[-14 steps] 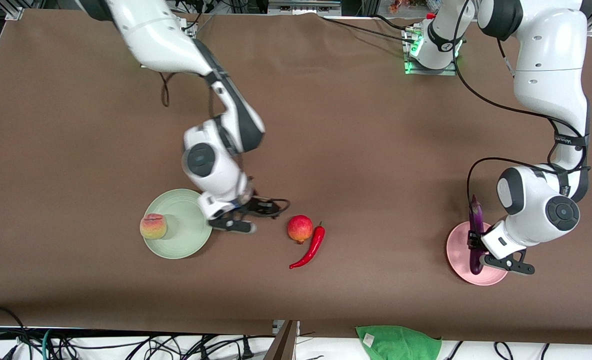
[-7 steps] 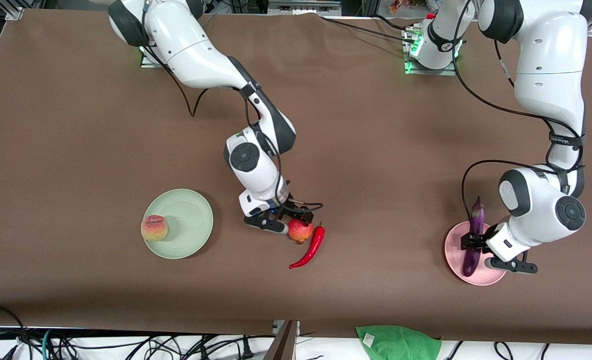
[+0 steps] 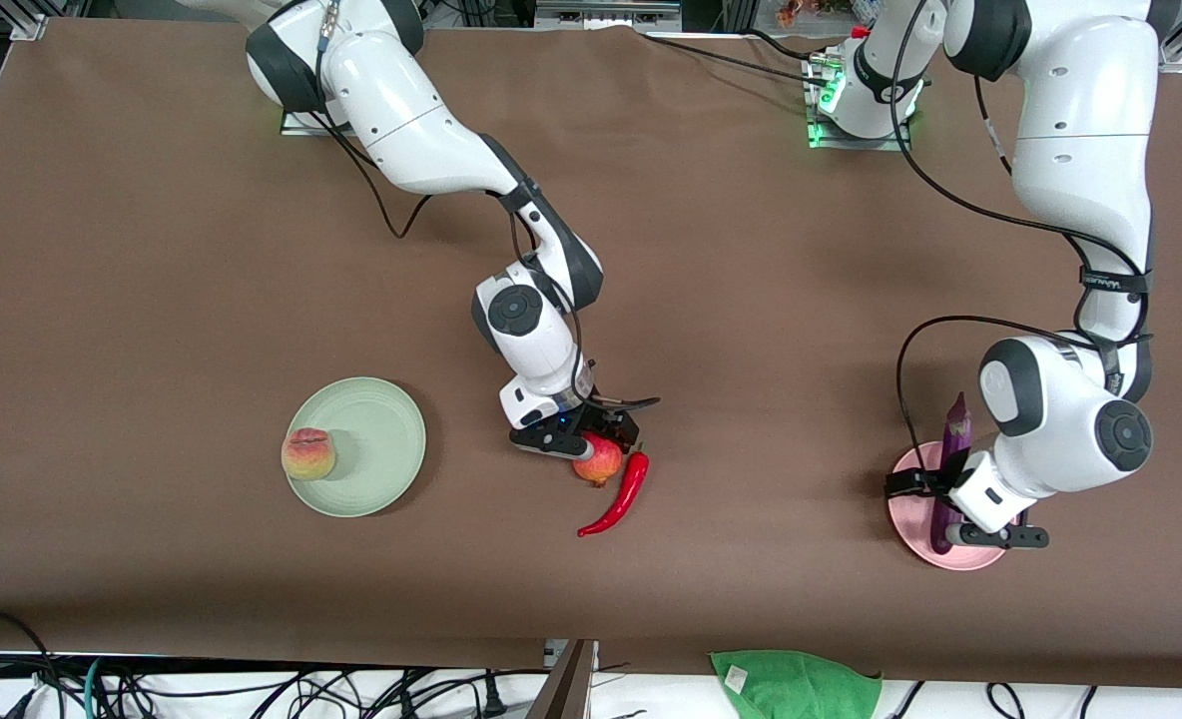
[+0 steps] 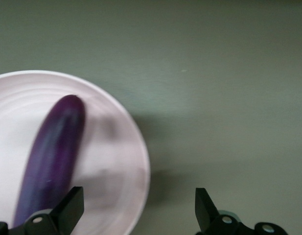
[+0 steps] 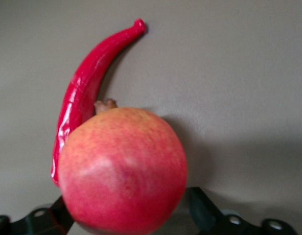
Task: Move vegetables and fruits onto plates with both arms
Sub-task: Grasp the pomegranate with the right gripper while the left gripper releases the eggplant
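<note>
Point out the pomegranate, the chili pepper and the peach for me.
pomegranate (image 5: 122,169): right wrist view, middle of its round red body.
chili pepper (image 3: 623,494): front view, middle of its curved red body.
peach (image 3: 307,454): front view, centre of the fruit, at the mint plate's edge.

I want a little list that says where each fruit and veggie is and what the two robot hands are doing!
peach: on the rim of the mint plate
pomegranate: on the table, touching the chili pepper
eggplant: lying on the pink plate
right tool: open, its fingers either side of the pomegranate
left tool: open over the pink plate's edge, the eggplant beside one finger, not gripped
still to move: pomegranate and chili pepper
</note>
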Controlling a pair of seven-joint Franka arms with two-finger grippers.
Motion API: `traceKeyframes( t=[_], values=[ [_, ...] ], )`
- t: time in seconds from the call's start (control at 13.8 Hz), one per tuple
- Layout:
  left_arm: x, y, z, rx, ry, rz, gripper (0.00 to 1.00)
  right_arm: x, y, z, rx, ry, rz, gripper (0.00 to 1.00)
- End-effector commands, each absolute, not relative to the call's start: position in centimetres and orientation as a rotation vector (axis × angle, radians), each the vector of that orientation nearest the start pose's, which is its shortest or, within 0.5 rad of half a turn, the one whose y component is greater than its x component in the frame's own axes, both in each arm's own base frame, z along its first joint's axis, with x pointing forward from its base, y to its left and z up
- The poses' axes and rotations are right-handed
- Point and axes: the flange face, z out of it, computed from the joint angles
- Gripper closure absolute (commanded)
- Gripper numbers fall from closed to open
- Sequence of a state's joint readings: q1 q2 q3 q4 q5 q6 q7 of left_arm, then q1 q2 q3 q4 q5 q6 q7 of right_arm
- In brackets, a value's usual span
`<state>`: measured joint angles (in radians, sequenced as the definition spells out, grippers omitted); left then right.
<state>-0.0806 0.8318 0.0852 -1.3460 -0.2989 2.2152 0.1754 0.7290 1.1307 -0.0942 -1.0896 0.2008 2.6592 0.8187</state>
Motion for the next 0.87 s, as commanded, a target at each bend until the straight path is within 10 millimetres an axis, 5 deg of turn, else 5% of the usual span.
traceKeyframes(
  t=[0.0, 0.07, 0.15, 0.44, 0.65, 0.8],
  values=[
    [74.4, -6.1, 24.2, -3.333, 0.091, -0.085, 0.0, 65.0, 48.0, 19.1, -2.787, 0.332, -0.426, 0.71],
    [74.2, -8.0, 24.1, -3.35, 0.128, -0.081, 0.0, 66.0, 46.9, 21.3, -2.81, 0.279, -0.415, 0.89],
    [74.0, -9.0, 24.0, -3.359, 0.152, -0.076, 0.0, 67.3, 44.8, 23.4, -2.838, 0.254, -0.379, 0.97],
    [73.6, -15.4, 23.7, -3.345, 0.283, -0.176, 0.0, 70.3, 36.0, 30.5, -2.926, 0.064, -0.14, 1.0],
    [71.9, -23.7, 22.5, -3.333, 0.379, -0.256, 0.0, 71.8, 23.6, 30.2, -2.961, -0.176, -0.005, 0.99],
    [70.8, -27.4, 21.1, -3.333, 0.387, -0.284, 0.0, 70.7, 17.2, 27.0, -2.965, -0.209, 0.105, 0.82]
  ],
)
